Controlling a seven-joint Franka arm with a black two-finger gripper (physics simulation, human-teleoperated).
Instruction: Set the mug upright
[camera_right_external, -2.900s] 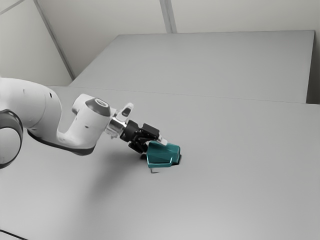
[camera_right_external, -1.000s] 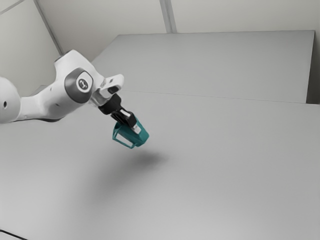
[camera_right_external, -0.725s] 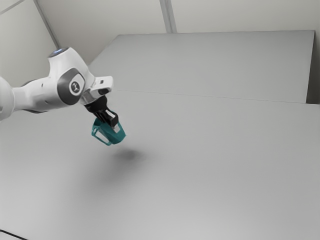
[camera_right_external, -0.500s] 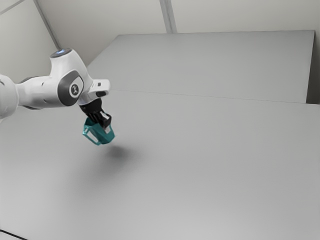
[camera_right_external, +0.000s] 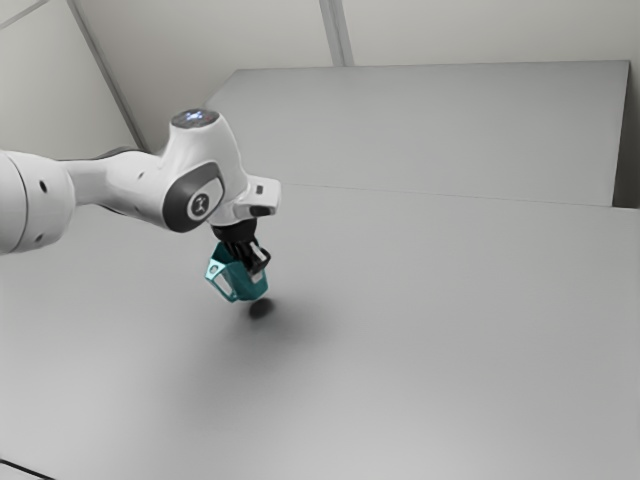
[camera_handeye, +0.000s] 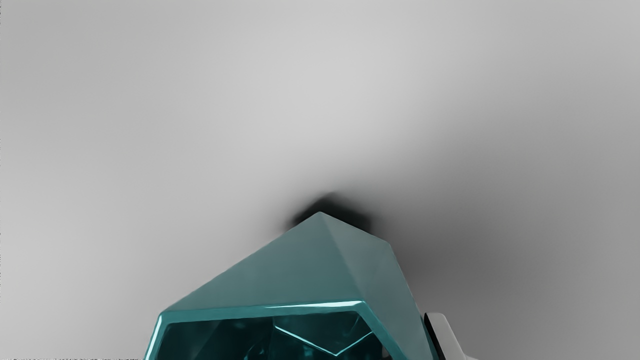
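Gripper (camera_right_external: 255, 258) and mug (camera_right_external: 243, 283) hung together in the exterior view, just above the surface (camera_right_external: 450, 320), the fingers closed on the mug's wall and bearing its weight. A small dark shadow (camera_right_external: 261, 309) lay under the mug, apart from its base. The mouth was up toward the gripper, while the handle (camera_right_external: 222, 284) stood out toward the exterior view's left. The body leaned, its base swung toward the exterior view's right, so it was close to upright but not standing.

In the wrist view, the mug's rim (camera_handeye: 260, 311) opened toward the camera. One finger (camera_handeye: 442, 332) lay along the outside of the wall; a pale bit inside the mouth was probably the other.

The step in hand, as I judged it, was bringing the held mug to the surface base-down. What remained was to take out the lean, lower until the base sat flat, and only then open the fingers; letting go while tilted could have tipped it over.
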